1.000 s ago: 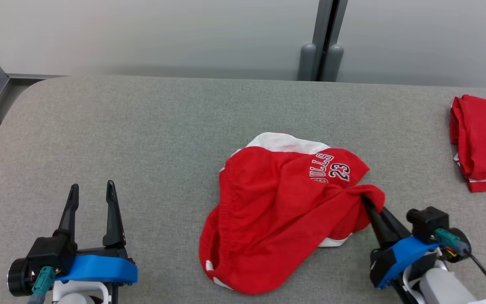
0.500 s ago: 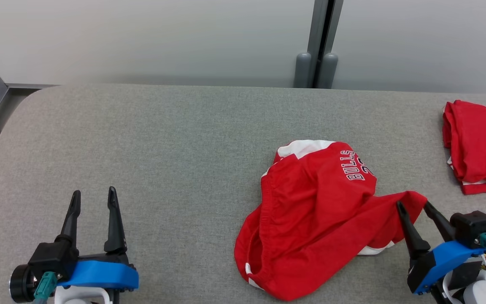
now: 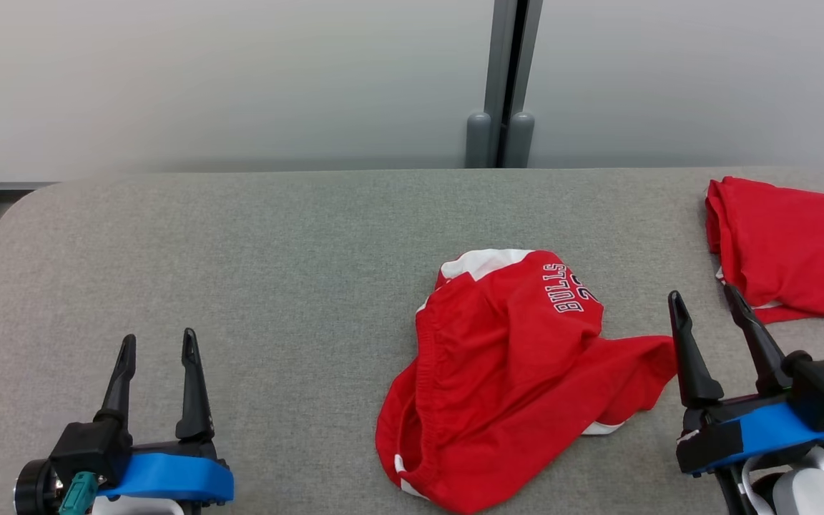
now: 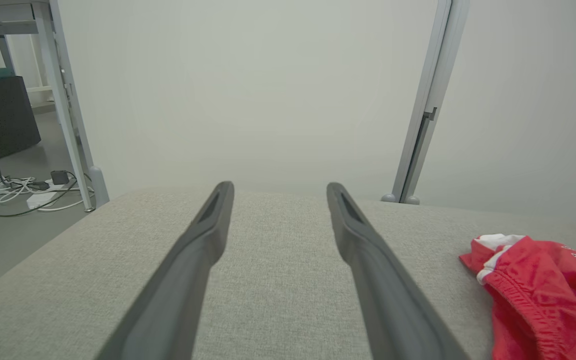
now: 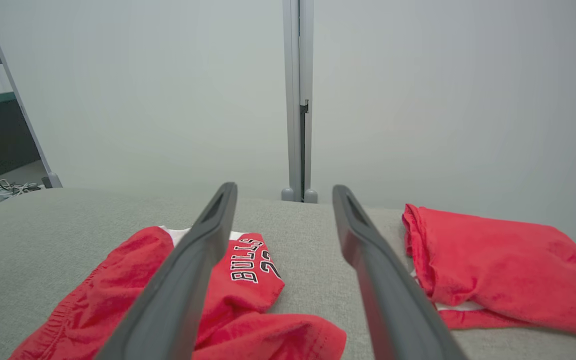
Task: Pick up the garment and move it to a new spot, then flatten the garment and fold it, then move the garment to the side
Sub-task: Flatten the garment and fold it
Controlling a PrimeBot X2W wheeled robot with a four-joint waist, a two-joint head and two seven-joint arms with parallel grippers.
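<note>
The garment (image 3: 505, 372) is a pair of red shorts with white trim and "BULLS" lettering, lying crumpled right of centre on the grey table (image 3: 276, 272). It also shows in the right wrist view (image 5: 248, 290) and at the right edge of the left wrist view (image 4: 543, 295). My right gripper (image 3: 704, 299) stands open just right of the shorts' loose corner, apart from the cloth, nothing between its fingers (image 5: 203, 260). My left gripper (image 3: 157, 342) is open at the lower left, well away from the shorts, fingers (image 4: 203, 240) empty.
A second red garment (image 3: 791, 250), folded, lies at the table's far right, close behind the right gripper (image 5: 493, 260). A pale wall with a grey post (image 3: 501, 79) runs behind the table. A metal frame, cables and floor (image 4: 28, 190) lie off the left end.
My right gripper, shut on the shorts' corner a second ago, has opened and let the cloth drop, then drawn back to the right. The camera has shifted. The left gripper has stayed put.
</note>
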